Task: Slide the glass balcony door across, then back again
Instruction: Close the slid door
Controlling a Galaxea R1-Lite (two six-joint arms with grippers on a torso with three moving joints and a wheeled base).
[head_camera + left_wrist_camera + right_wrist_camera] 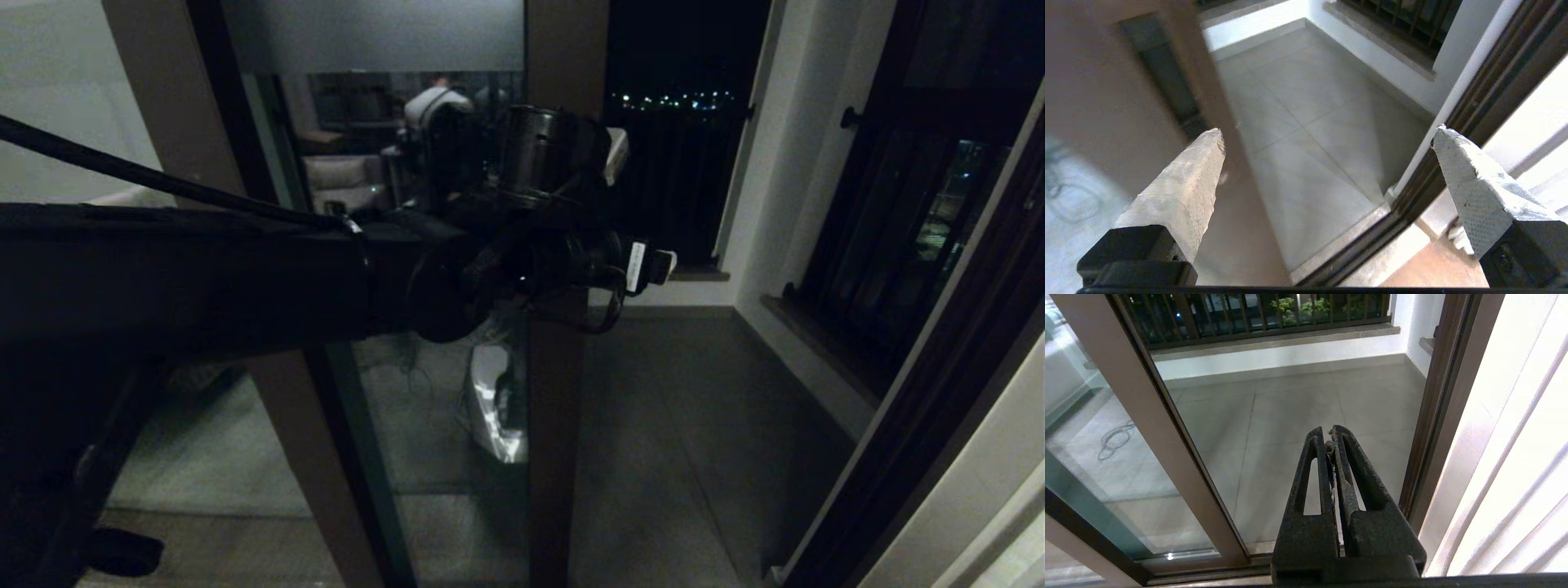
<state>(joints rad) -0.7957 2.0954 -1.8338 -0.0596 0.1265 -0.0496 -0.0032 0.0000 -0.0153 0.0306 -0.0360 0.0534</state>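
Left pincer at the door stile, doorway partly open

The left pincer (1327, 139) is spread wide and grips nothing, one fingertip (1210, 141) right beside the brown stile of the glass balcony door (551, 392), which stands left of centre. To do this well, I judge it should press flat on the stile near the recessed handle (1163, 77) and push level. The right pincer (1331, 435) hangs pinched together, empty, near the right jamb. Beyond lie the tiled balcony floor (1290, 404), white walls and a dark railing (1249, 310).
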